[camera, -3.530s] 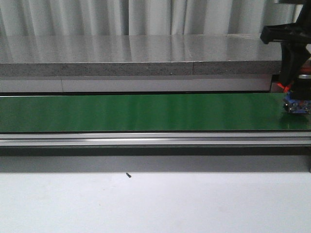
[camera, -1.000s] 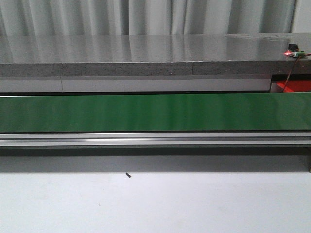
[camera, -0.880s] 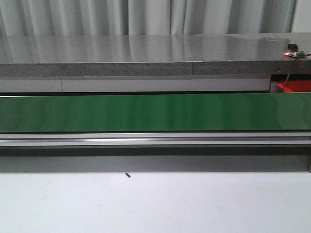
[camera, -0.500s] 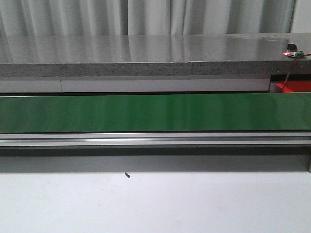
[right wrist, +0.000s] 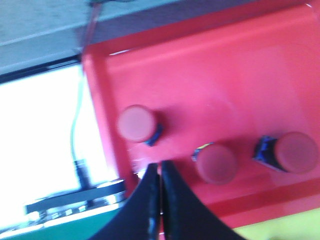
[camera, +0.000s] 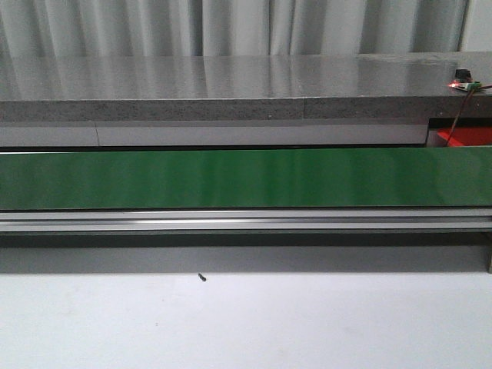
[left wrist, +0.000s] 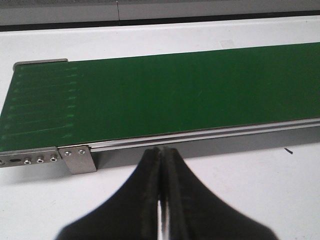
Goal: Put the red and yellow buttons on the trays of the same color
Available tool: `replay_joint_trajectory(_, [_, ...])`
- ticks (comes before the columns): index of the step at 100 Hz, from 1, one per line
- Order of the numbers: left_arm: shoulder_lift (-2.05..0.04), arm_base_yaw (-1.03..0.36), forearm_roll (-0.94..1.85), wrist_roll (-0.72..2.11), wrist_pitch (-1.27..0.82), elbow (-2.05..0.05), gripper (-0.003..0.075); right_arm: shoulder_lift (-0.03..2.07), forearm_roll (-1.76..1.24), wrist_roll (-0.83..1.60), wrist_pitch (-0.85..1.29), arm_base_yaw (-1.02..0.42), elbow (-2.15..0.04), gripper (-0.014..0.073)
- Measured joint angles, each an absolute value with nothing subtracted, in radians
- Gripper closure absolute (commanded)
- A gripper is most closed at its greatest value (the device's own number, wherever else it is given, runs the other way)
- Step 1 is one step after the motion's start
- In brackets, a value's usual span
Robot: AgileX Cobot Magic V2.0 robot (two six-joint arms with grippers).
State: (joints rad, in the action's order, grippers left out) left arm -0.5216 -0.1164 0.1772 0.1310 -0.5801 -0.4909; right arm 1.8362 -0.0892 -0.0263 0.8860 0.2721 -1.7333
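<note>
In the right wrist view, a red tray (right wrist: 210,75) holds three red buttons with blue bases: one (right wrist: 136,123) near its edge, one (right wrist: 216,163) in the middle and one (right wrist: 297,152) further along. My right gripper (right wrist: 160,167) is shut and empty, hovering over the tray's edge beside the first two buttons. A strip of the yellow tray (right wrist: 285,232) shows next to the red tray. No yellow button shows. My left gripper (left wrist: 161,155) is shut and empty over the white table, just short of the green belt (left wrist: 165,95). Neither gripper shows in the front view.
The green conveyor belt (camera: 231,178) spans the front view, bare. A corner of the red tray (camera: 465,138) shows at its far right end. A small board with a red light (camera: 463,81) sits on the grey ledge. A black speck (camera: 203,277) lies on the white table.
3.5 s ago my right arm stood at the belt's far right end with a blue-based part at its tip. It has left the front view. Nothing changes in that view over the last second.
</note>
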Motion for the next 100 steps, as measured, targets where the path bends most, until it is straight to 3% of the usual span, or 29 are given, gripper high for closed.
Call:
replay_joint_trajectory(57, [-0.522,-0.116,0.177,0.131,-0.58,-0.491,0.074,1.568,-0.089,-0.022,0.79,0.021,-1.456,0.0716])
replay_joint_trajectory(100, [-0.522,-0.116,0.177,0.131,-0.58,-0.491,0.074,1.289,-0.091,-0.02,0.63,0.0,-1.197,0.0716])
